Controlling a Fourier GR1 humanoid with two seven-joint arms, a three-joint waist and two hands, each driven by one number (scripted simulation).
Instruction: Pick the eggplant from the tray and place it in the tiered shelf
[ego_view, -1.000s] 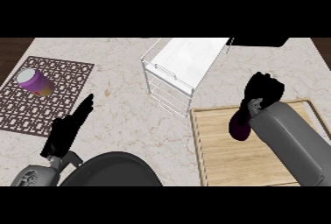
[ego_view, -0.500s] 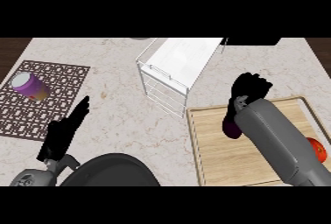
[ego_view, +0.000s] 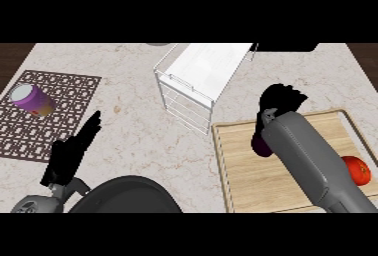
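The dark purple eggplant lies just under my right hand, whose fingers have not yet closed round it. The grey forearm hides most of it, and only the lower purple tip shows, on the left part of the wooden tray. The white wire tiered shelf stands just left of that hand, at the back middle of the counter. My left hand rests open at the lower left, fingers pointing up, holding nothing.
A red tomato lies on the tray's right side, partly behind my forearm. A purple cup stands on a brown patterned mat at the left. A black object sits at the counter's back edge.
My right hand has moved left over the eggplant, which has stayed in place on the tray. The tomato has come into view. The left hand has stayed put.
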